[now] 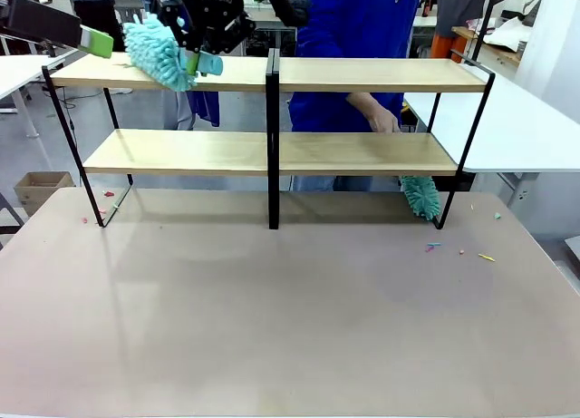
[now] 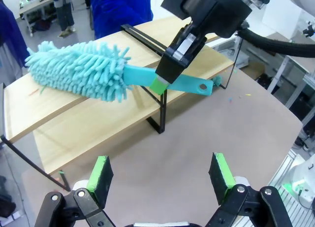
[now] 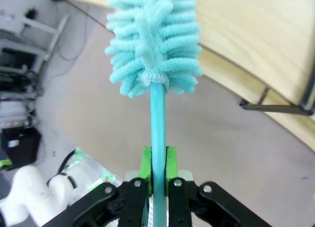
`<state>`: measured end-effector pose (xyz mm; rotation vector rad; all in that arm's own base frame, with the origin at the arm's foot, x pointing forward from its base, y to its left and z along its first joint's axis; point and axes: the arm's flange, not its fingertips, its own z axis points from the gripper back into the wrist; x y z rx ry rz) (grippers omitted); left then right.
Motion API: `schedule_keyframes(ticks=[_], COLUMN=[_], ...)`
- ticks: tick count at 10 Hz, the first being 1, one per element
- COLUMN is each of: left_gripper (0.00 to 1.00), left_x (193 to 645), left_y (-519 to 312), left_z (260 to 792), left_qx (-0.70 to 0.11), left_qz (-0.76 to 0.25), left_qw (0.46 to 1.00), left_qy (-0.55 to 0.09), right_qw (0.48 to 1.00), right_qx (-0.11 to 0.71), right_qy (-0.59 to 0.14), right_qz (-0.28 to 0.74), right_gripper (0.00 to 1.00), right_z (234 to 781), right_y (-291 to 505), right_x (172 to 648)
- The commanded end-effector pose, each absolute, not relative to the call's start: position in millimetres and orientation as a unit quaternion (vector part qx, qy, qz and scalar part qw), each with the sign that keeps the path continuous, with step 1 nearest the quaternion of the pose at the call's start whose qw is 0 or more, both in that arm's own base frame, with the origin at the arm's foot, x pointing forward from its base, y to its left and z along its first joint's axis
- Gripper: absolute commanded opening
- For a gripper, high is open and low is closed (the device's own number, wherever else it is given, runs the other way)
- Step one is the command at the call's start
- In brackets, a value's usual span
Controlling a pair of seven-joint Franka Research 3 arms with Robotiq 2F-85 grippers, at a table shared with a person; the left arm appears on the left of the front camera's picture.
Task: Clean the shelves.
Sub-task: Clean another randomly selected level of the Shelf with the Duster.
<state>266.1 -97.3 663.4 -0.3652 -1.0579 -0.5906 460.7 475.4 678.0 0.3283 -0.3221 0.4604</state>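
Observation:
The shelves (image 1: 362, 74) stand across the far half of the table, two light-wood boards in a black frame with a central post (image 1: 272, 137). My right gripper (image 1: 198, 63) reaches over the upper board's left part, shut on the handle of a teal fluffy duster (image 1: 156, 48) whose head is in the air at that board's front edge. The right wrist view shows the gripper (image 3: 157, 170) clamped on the handle, with the duster head (image 3: 155, 35) beside the shelves (image 3: 256, 30). My left gripper (image 2: 161, 175) is open and empty, off the shelves' left end (image 2: 59, 133), facing the duster (image 2: 78, 72) and the right gripper (image 2: 165, 79).
A person in blue stands behind the shelves, one hand (image 1: 381, 119) over the lower board's right part. A second teal duster (image 1: 421, 198) hangs below that board by the right frame leg. Small coloured scraps (image 1: 458, 250) lie on the table (image 1: 290, 327). A cardboard box (image 1: 41, 187) sits on the floor at the left.

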Motion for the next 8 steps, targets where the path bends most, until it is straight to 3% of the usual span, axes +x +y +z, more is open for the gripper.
schedule_keyframes(ticks=[1,4,7,8], left_gripper=[1.00,1.00,1.00,1.00], left_x=[266,266,266,266], left_y=[-96,-96,-96,-96], left_z=[662,662,662,662], left_qx=[-0.172,-0.172,-0.172,-0.172], left_qz=[-0.279,-0.279,-0.279,-0.279], left_qw=[0.805,0.805,0.805,0.805], left_qy=[-0.495,-0.495,-0.495,-0.495], right_qw=[0.935,0.917,0.810,0.795], right_qx=[0.161,0.147,0.127,0.136], right_qy=[-0.129,-0.128,0.001,0.012], right_qz=[0.290,0.349,0.573,0.591], right_gripper=[0.13,0.13,0.13,0.13], right_z=[698,707,717,722], right_y=[496,503,471,452], right_x=[474,483,476,474])
